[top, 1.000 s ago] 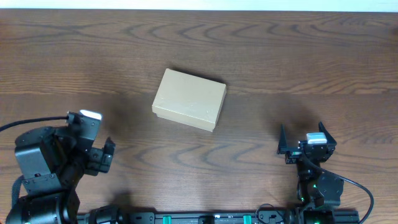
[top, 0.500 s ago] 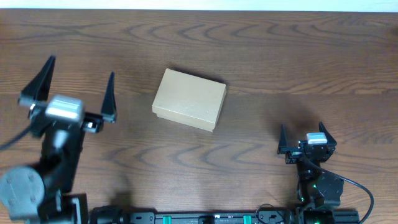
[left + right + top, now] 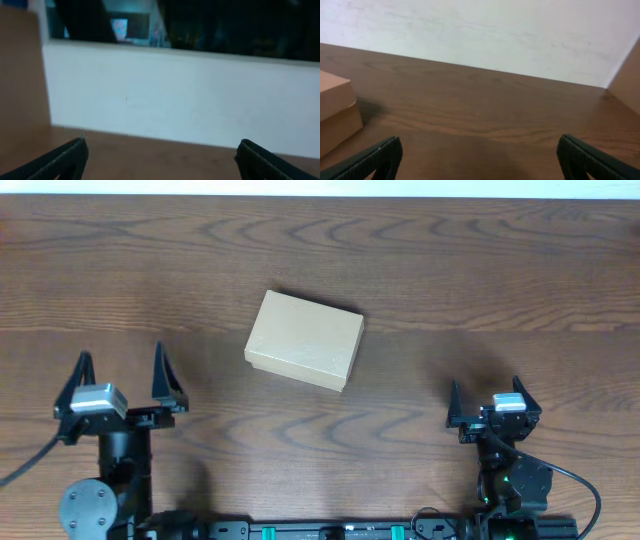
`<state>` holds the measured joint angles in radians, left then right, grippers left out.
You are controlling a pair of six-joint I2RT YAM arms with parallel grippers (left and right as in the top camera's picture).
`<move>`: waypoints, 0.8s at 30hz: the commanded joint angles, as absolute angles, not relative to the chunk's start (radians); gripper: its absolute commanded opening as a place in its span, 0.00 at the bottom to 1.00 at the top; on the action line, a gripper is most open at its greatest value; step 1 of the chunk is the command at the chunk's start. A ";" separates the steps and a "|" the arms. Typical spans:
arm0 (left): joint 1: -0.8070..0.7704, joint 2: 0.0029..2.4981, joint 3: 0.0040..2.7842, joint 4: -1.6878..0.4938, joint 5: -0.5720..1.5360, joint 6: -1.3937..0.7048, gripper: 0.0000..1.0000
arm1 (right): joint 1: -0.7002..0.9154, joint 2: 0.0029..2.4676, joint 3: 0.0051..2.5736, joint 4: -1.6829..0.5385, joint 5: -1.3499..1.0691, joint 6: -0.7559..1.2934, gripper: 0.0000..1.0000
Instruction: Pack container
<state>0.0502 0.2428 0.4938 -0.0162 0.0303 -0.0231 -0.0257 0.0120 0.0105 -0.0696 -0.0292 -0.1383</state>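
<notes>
The container [image 3: 305, 340], a plain tan cardboard box with its lid down, lies slightly turned near the middle of the wooden table [image 3: 480, 270]. My left gripper [image 3: 121, 353] stands open at the lower left, well apart from the box, with nothing between its fingers [image 3: 65, 157]. At the lower right my right gripper [image 3: 485, 385] is open and empty too. In the right wrist view the container [image 3: 335, 110] shows at the left edge, ahead and left of the right gripper [image 3: 479, 150]. The left wrist view shows the left gripper [image 3: 161, 147], table and wall; the box is out of that view.
A white wall [image 3: 485, 35] runs along the table's far edge. A brown panel stands at the left in the left wrist view [image 3: 20, 65], and a tan one at the right in the right wrist view [image 3: 626, 75]. The arm bases sit along the near edge [image 3: 330, 530].
The left arm unfolded from the lower left corner, swung up and out, then came back down toward the near edge with its jaws wide. The right arm and the box have not moved.
</notes>
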 commanded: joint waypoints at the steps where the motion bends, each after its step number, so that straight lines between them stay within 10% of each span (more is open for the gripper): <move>1: 0.047 0.174 0.416 -0.030 -0.027 -0.045 0.95 | -0.031 0.005 0.006 -0.073 -0.026 -0.128 0.99; 24: 0.047 0.003 0.078 -0.081 -0.033 -0.049 0.95 | -0.031 0.005 0.006 -0.072 -0.026 -0.128 0.99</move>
